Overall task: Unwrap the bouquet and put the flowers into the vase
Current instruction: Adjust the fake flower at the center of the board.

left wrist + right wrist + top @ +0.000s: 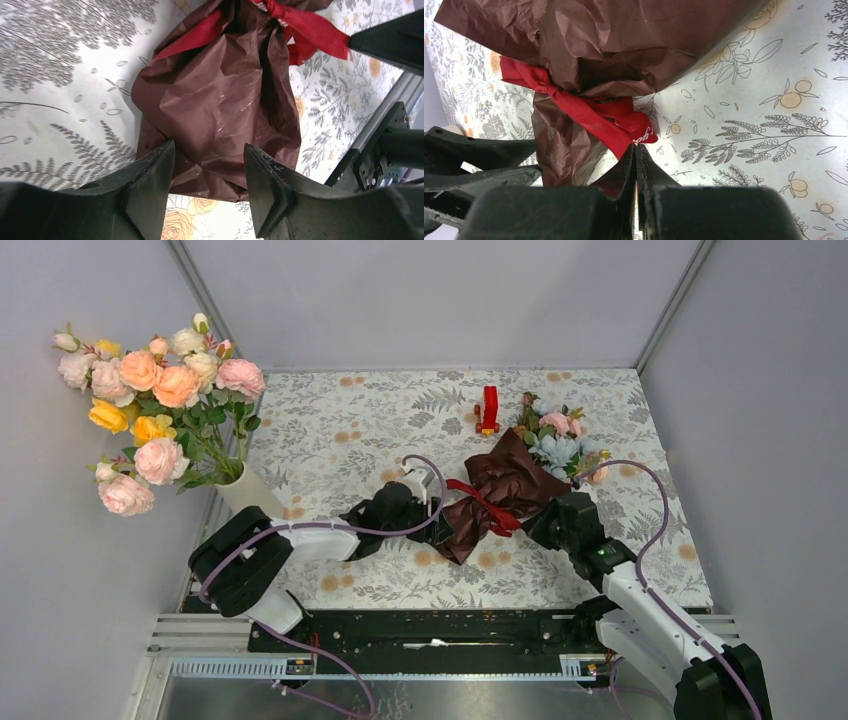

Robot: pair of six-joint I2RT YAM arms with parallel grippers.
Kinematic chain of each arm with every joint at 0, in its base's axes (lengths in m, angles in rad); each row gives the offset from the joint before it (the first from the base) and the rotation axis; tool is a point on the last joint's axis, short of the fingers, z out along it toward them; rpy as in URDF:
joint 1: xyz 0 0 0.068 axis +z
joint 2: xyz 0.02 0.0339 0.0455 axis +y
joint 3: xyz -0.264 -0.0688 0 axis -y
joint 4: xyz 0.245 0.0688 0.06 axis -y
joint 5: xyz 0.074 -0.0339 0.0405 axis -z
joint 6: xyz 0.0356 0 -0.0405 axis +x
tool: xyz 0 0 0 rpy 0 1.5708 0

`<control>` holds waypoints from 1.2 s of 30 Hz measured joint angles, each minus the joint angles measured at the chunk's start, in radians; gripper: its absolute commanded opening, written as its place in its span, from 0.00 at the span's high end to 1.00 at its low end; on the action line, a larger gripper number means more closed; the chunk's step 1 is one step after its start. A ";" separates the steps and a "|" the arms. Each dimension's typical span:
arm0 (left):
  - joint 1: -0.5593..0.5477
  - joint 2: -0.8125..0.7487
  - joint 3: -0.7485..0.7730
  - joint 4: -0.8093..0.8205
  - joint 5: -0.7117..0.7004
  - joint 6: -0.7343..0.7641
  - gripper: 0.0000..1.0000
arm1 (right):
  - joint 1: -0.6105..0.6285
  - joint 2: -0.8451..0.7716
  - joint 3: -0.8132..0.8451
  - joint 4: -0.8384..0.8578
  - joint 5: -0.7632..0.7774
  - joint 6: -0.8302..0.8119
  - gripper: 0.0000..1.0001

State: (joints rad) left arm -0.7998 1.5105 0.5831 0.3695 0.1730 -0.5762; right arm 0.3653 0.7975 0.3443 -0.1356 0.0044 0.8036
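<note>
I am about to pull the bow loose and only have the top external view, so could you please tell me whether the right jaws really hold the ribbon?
Observer: Yes; the right wrist view shows the right jaws shut on the tip of the red ribbon tail.
Operator: Thank you. How do the left jaws stand?
Observer: Open in the left wrist view, with one of the fingers on each side of the lower end of the dark red wrapping paper.
Operator: Anything else on that ribbon?
Observer: Its tail carries white lettering near the jaws.
</note>
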 measured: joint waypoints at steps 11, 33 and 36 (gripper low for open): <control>-0.170 0.027 0.008 0.069 0.008 -0.054 0.47 | 0.000 0.000 0.047 -0.074 0.042 -0.040 1.00; -0.332 -0.072 0.111 0.061 -0.071 0.118 0.13 | 0.000 -0.113 0.145 -0.262 0.175 -0.136 1.00; -0.310 -0.161 0.111 0.007 -0.110 0.178 0.13 | 0.000 -0.127 0.145 -0.269 0.189 -0.142 1.00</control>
State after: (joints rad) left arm -1.1095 1.3491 0.6937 0.3763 0.0628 -0.3981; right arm 0.3653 0.6701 0.4889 -0.4042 0.1936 0.6613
